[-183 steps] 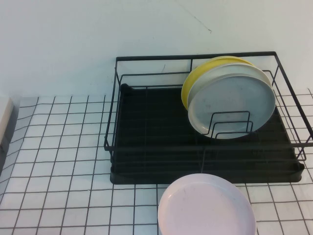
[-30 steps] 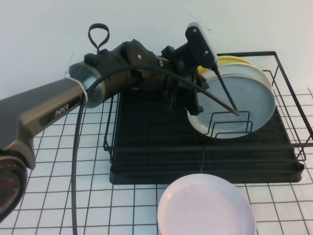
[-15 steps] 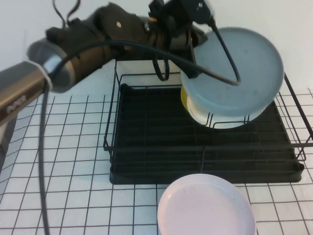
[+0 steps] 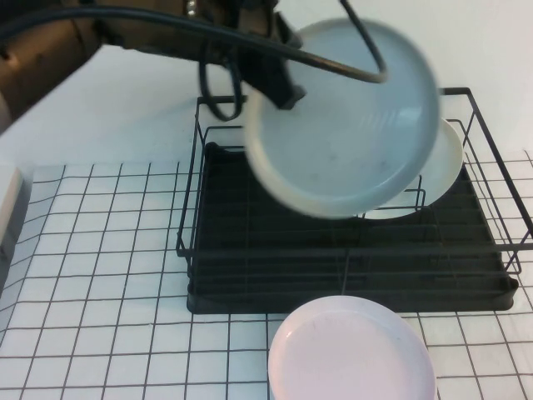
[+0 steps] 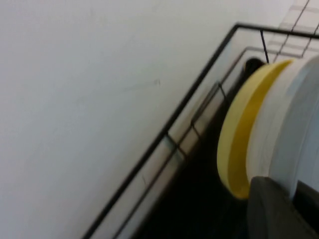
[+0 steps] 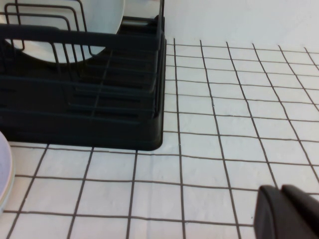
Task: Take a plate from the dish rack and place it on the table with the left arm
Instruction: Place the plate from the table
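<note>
Plate [image 4: 341,125] now lifted clear of dish rack [image 4: 250,250], swung leftward.

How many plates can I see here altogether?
4. The grey-blue plate hangs above the dish rack, held at its rim by the left end effector. A white plate and a yellow plate stand in the rack. A pink plate lies on the table.

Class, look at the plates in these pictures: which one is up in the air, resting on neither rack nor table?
The grey-blue plate, held by the left gripper above the dish rack. The white plate stands in it; the pink plate lies on the table.
</note>
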Motion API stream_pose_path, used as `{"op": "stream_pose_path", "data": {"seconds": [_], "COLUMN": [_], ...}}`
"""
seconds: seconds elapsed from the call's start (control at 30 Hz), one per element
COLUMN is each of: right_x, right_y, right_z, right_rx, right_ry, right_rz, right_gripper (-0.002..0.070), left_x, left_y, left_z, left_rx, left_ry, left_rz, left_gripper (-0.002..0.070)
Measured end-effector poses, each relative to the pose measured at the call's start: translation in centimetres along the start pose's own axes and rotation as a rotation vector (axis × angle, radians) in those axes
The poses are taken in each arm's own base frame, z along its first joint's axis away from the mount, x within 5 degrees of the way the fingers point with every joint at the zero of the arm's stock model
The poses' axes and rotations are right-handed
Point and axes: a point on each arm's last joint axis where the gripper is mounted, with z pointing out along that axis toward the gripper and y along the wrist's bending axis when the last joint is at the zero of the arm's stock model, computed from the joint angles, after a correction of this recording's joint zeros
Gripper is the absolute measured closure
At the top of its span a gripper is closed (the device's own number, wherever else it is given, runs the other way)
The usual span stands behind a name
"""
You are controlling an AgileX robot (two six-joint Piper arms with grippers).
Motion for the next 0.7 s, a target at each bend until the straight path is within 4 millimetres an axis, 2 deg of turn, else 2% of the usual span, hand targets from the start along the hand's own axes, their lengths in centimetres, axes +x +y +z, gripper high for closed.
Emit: {"op": "stream_pose_path", "data": {"seconds": [0.33, 0.53, 0.7], "right_x": [0.0, 0.0, 0.0], "right_y": [0.0, 0.0, 0.0], "right_z": [0.0, 0.0, 0.0], "right_rx": [0.0, 0.0, 0.0], "right_ry": [0.0, 0.0, 0.0], "right_rz": [0.0, 0.0, 0.0], "right_gripper": [0.0678, 0.0678, 0.0678], "left_x": [3.0, 3.8, 4.7], "left_y": [-0.9, -2.1, -3.8], "left_z": [-2.7, -3.4, -4.1], "left_rx": [0.067, 0.178, 0.304], "left_ry": [0.41, 0.53, 0.54], "left_rz": [-0.177, -0.234, -0.281], "left_gripper": [0.0673, 0.0673, 0.0673]}}
